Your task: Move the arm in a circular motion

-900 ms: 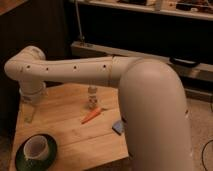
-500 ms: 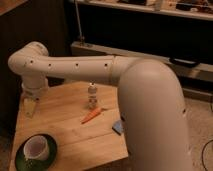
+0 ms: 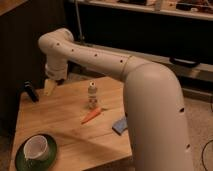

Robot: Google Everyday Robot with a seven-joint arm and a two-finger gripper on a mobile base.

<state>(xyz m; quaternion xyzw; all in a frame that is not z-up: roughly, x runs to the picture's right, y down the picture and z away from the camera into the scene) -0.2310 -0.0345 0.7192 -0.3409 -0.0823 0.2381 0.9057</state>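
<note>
The arm [image 3: 145, 95] is large and cream-white, made of thick rounded segments with small dark holes. It rises from the lower right, runs up and left across the view to a rounded elbow [image 3: 56, 42] at the upper left, then bends down. The gripper [image 3: 50, 88] is the pale tapered tip hanging over the far left part of the wooden table [image 3: 65, 135], well above its surface. It hangs beside a small dark object [image 3: 30, 92] standing at the table's left edge.
On the table stand a small bottle [image 3: 92, 95], an orange carrot [image 3: 91, 115], a blue sponge [image 3: 120, 125] partly behind the arm, and a white cup on a green plate [image 3: 35, 152]. Dark shelving [image 3: 150, 30] runs behind the table.
The elbow and the tip have moved to the right and a little up, further over the table. The things on the table have kept their places.
</note>
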